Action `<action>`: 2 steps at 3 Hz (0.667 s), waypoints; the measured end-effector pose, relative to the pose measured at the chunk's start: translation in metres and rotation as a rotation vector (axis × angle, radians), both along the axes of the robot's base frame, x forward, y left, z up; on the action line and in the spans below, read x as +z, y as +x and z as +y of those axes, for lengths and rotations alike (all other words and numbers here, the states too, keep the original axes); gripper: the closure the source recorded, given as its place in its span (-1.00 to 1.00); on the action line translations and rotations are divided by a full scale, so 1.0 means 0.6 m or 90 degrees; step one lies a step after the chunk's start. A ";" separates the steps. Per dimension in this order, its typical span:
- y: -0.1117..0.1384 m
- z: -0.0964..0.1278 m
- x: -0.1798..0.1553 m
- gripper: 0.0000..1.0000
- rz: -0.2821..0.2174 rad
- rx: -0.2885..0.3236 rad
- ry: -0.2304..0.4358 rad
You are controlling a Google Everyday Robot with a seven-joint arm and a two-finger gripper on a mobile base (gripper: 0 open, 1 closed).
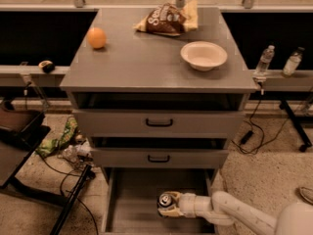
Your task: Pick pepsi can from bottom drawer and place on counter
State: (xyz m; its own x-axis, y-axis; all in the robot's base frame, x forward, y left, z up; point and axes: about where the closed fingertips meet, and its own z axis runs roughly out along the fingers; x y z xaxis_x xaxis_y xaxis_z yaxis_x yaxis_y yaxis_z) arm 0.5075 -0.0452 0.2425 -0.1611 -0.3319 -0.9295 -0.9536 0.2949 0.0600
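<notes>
The bottom drawer point(129, 207) is pulled open below the two upper drawers. The pepsi can point(165, 200), dark with a silver top, is held upright above the drawer floor near the middle. My gripper point(168, 205) reaches in from the lower right on a white arm, its fingers point(175, 197) around the can. The counter point(146, 58) is the grey top of the cabinet, above.
On the counter lie an orange point(97, 37) at the left, a chip bag point(166, 19) at the back and a white bowl point(204, 55) at the right. Two water bottles point(264, 61) stand on a ledge to the right. Cables and litter lie on the floor at the left.
</notes>
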 end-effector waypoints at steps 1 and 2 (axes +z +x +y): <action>-0.070 -0.039 0.126 1.00 0.067 0.027 0.019; -0.113 -0.050 0.267 1.00 0.125 0.064 0.044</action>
State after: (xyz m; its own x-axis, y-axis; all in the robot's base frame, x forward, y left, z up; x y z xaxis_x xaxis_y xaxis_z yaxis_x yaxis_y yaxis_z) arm 0.4397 -0.0752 0.4028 -0.3105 -0.2915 -0.9048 -0.9460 0.1884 0.2639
